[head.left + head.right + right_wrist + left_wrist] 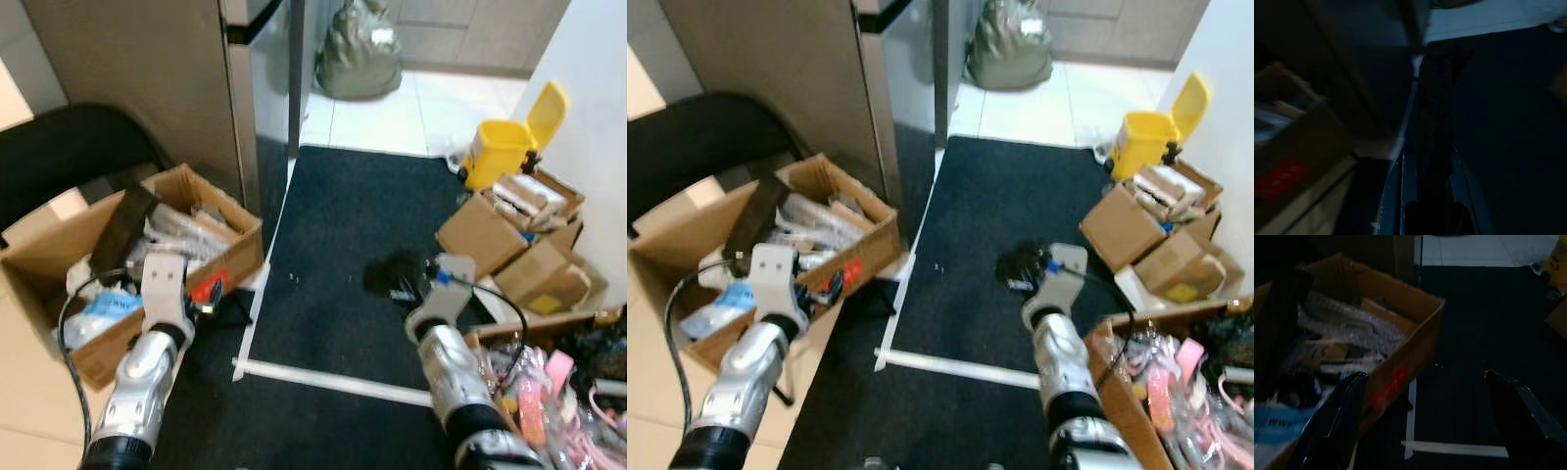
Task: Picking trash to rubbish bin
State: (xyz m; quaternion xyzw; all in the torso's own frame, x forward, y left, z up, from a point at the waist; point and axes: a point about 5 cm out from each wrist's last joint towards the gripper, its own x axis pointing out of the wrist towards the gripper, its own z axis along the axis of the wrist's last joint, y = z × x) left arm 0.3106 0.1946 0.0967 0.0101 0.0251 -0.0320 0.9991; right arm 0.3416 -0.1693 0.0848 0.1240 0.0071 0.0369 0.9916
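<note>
The right gripper (pixel 1427 161) is clamped on a dark trash piece (pixel 1437 98), well short of the yellow bin (pixel 500 147). The left gripper (pixel 1420 406) hangs wide open. It should carry the piece steadily over the bin before releasing.

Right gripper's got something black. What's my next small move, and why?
Probably turn right and step toward the yellow bin: the right gripper looks shut on the black trash, and the bin, lid open, stands farther along the dark mat to the right.
</note>
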